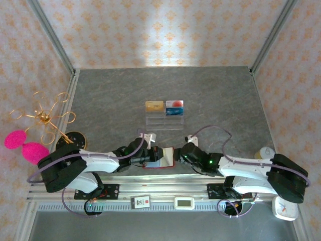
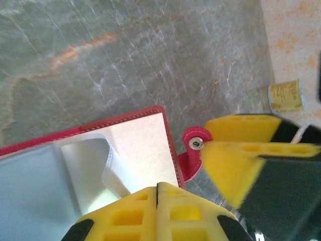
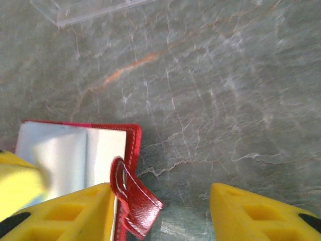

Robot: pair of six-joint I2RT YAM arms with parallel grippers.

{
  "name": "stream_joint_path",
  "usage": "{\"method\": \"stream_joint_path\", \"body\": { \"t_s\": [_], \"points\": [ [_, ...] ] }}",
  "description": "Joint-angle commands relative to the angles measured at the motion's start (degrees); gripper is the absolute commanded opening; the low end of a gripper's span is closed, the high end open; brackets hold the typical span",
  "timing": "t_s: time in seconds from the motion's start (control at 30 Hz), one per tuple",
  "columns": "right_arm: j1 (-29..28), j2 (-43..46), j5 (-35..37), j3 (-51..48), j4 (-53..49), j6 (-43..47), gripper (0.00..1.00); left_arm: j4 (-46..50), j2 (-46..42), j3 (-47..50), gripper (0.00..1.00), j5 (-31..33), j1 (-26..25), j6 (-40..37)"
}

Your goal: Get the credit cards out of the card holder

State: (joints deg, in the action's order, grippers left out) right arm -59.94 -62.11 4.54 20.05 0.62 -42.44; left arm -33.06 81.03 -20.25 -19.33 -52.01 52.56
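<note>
At the counter's (image 1: 165, 90) near edge the card holder (image 1: 159, 157) lies open. Our left hand (image 2: 157, 193), pressed together, sits over its page. Our right hand (image 3: 160, 201) is spread beside the strap (image 3: 131, 198). We judge the reach-in is underway; next, the right must pinch the strap.

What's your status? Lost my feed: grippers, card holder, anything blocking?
Copy: left gripper shut at edge of open card holder; right gripper open, clasp strap between its fingers; acrylic stand well clear behind.

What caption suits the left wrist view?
Shut left gripper at the edge of the open red card holder on the grey table.
</note>
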Motion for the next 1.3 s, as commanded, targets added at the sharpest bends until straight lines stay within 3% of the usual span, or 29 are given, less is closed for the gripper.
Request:
{"method": "stream_joint_path", "body": {
  "t_s": [0.0, 0.13, 0.2, 0.33, 0.57, 0.73, 0.87, 1.07, 1.27],
  "points": [
    [0.09, 5.1, 5.72, 0.44, -5.04, -1.34, 0.52, -3.68, 2.99, -3.07, 0.0, -2.73, -1.0, -0.91],
    [0.09, 9.46, -0.41, -0.18, -0.97, 3.51, 0.46, -4.03, 7.61, -6.02, 0.08, -4.32, -1.51, -1.11],
    [0.09, 9.52, -7.22, -0.7, 3.4, 6.19, 0.3, -4.4, 9.4, -6.45, 0.12, -4.27, -1.5, -0.65],
    [0.01, 6.28, -17.58, -1.71, 10.79, 8.14, 0.14, -5.03, 10.09, -6.89, 0.2, -3.55, -1.4, -0.43],
    [-0.74, 0.48, -25.65, -2.34, 16.68, 10.74, 0.04, -6.7, 8.57, -6.12, 0.25, -1.91, -0.95, -0.02],
    [-0.77, -4.09, -22.35, -2.07, 16.55, 9.68, 0.03, -9.99, 7.96, -4.93, 0.25, -2.1, 0.33, 1.46],
    [-0.74, -9.23, -13.03, -0.52, 10.74, 6.69, 0.03, -9.1, 3.85, -4.2, 0.26, -1.19, 1.02, 1.36],
    [-0.27, -15.92, -5.3, 1.8, 4.41, 4.83, 0.02, -0.05, -8.84, -2.08, 0.34, 3.94, 1.62, -1.26],
    [0.53, -17.89, -4.78, 2.48, 6.45, 5.78, 0.02, 7.66, -23.73, 2.93, 0.43, 10.34, 3.0, -2.3]
  ]
}}
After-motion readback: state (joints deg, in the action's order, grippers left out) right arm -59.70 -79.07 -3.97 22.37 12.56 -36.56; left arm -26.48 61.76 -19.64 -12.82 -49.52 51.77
